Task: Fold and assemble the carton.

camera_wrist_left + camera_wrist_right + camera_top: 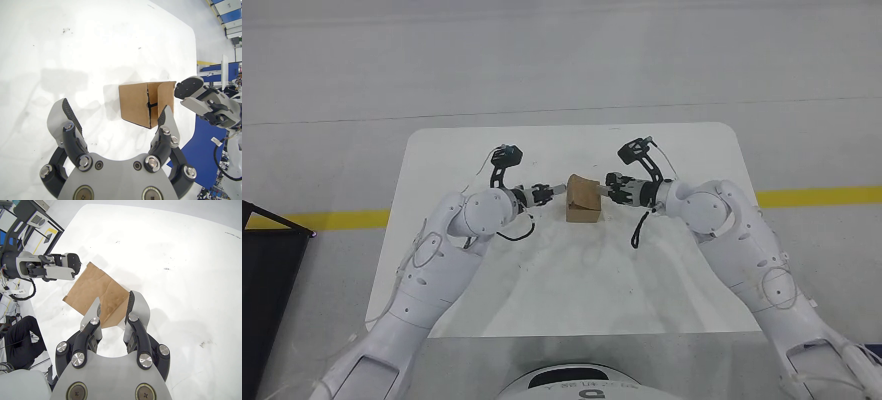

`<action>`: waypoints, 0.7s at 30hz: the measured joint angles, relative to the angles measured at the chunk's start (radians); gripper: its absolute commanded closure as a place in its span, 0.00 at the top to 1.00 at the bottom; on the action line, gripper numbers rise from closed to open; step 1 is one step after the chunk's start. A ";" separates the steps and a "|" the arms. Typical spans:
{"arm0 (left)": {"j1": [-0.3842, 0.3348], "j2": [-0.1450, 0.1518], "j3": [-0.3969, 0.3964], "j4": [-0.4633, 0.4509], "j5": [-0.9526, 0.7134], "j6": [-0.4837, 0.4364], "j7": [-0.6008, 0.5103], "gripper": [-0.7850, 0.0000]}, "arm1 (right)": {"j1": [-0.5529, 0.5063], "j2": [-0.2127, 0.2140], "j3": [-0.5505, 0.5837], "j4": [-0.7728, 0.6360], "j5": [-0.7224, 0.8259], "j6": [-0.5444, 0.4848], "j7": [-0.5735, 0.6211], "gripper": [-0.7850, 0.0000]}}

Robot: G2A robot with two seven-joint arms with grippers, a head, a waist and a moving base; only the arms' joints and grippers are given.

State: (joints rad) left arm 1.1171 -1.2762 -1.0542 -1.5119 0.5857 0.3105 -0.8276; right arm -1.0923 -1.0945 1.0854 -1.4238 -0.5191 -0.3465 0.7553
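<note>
Item: brown cardboard carton, small and part-formed, standing on the white round-cornered worktop about midway between left and right and somewhat toward the far side. Condition: body squared up; the end facing left is not closed, showing a ragged seam, a dark gap behind it and one flap bowed outward. Left pincer: spread wide and empty, just left of the carton, with one fingertip level with the bowed flap; contact cannot be told. Right pincer: narrowed beside the carton's right-hand corner, no cardboard between its pads, not gripping it. Step in hand, as judged: pressing the loose flap home against the left end while the right side is braced. Handling: take a firm, low right grip so the light carton neither skids nor tips. Bring the left pincer in squarely and push with a flat pad near the flap's crease, not its free edge. Go slowly, as the ragged seam looks liable to tear. Room: bare worktop lies on the near side between the arms and beyond the carton. The far edge is the closer, so any sliding is better taken nearward. Left and right edges are well apart from the work.
</note>
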 measured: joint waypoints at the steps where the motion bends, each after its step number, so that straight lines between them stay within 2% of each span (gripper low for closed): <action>1: -0.003 -0.001 0.004 0.004 0.004 0.005 -0.002 1.00 | 0.002 0.000 -0.002 0.002 0.000 0.002 0.002 0.40; 21: -0.040 -0.017 0.051 0.052 0.033 0.081 0.023 1.00 | 0.021 -0.007 -0.032 0.010 -0.015 0.029 0.022 0.26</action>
State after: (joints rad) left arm 1.0776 -1.2929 -1.0028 -1.4596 0.6188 0.3911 -0.8047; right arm -1.0716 -1.1014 1.0538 -1.4142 -0.5336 -0.3176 0.7774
